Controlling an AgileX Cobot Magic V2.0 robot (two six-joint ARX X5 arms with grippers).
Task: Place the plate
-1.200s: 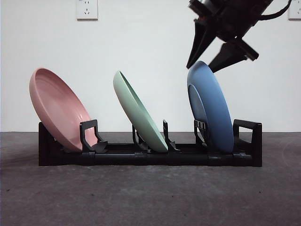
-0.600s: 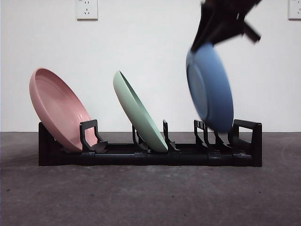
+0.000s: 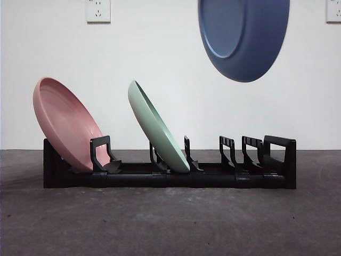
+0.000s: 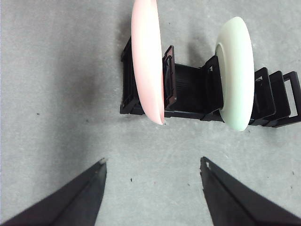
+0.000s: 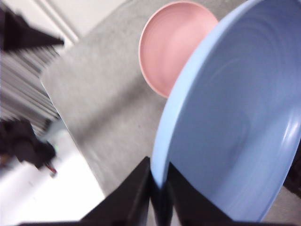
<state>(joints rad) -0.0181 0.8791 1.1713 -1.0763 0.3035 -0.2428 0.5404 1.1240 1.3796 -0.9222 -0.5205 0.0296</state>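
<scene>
- Front view showed the blue plate (image 3: 244, 37) hanging in the air high above the right end of the black rack (image 3: 169, 169), clear of it and cut off by the picture's top edge.
- Its underside with the raised foot ring faced the camera, and it hung tilted.
- No gripper showed in that view.
- Right wrist view showed the right gripper (image 5: 159, 184) clamped on the rim of the blue plate, one jaw on each face of the rim, with the plate's smooth inner face filling much of the picture.
- Beyond the blue plate in that view lay the pink plate (image 5: 171, 46), seen face-on, and the grey tabletop (image 5: 108, 113).
- On the rack the pink plate stood in the leftmost slot, leaning to the left, its rim reaching past the rack's left end.
- The green plate (image 3: 156, 126) stood in the middle slot, also leaning left, well apart from the pink one.
- The slots at the rack's right end held nothing, their black prongs standing bare.
- Left wrist view showed the left gripper (image 4: 153, 168) with jaws spread wide and nothing between them, hovering over the tabletop beside the rack, near the pink plate's end.
- A white wall (image 3: 160, 53) with two sockets (image 3: 98, 10) at its top stood behind the rack.
</scene>
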